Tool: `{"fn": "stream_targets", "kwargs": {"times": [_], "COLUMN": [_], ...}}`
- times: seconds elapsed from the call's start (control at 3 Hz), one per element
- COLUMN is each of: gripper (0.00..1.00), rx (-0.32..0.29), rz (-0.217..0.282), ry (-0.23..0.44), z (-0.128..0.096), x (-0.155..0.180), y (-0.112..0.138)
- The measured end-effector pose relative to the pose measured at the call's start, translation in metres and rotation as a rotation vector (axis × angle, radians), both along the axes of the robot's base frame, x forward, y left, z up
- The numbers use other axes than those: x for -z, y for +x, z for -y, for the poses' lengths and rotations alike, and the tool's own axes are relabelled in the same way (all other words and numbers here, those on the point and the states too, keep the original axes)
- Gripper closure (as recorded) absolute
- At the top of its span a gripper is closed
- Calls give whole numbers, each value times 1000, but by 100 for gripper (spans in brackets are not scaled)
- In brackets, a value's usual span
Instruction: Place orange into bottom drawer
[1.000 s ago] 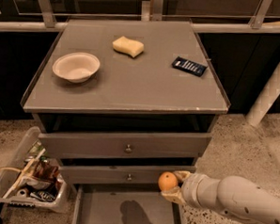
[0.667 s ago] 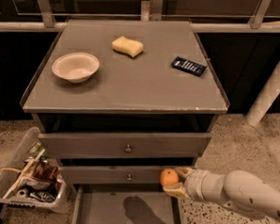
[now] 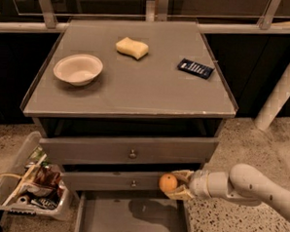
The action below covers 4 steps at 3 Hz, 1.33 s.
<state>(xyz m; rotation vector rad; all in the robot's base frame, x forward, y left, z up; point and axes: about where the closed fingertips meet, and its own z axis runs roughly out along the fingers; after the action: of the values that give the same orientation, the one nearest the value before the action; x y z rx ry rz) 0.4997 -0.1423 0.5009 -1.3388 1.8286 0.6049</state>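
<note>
The orange [image 3: 168, 182] is a small round fruit held between the fingers of my gripper [image 3: 175, 184], which reaches in from the right on a white arm. It hangs in front of the middle drawer's face, just above the right part of the bottom drawer [image 3: 130, 219]. The bottom drawer is pulled out, a shallow grey tray with a bare floor; a shadow of the arm falls on it.
On the cabinet top [image 3: 132, 88] lie a white bowl [image 3: 78, 68], a pale yellow sponge [image 3: 132, 47] and a dark blue packet [image 3: 195, 68]. Two upper knobbed drawers [image 3: 132, 153] are nearly shut. A clear bin of snack packs [image 3: 29, 185] stands on the floor at left. A white post [image 3: 283, 86] stands at right.
The gripper with the orange has shifted slightly left and a little down, staying over the open bottom drawer's right side.
</note>
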Motion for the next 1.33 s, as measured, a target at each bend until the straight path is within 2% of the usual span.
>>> {"fn": "stream_targets", "kwargs": {"times": [0.33,0.67,1.0,1.33], "gripper": [100,100,100,100], "rx": [-66,-66,-61,-53], "rz": [-21,-24,-92,-177], "ry": [42,42,53,50], "z": [-6,-7,-18,-33], "x": [0,2,40,99], "y": [-5,-4,-4,-7]}}
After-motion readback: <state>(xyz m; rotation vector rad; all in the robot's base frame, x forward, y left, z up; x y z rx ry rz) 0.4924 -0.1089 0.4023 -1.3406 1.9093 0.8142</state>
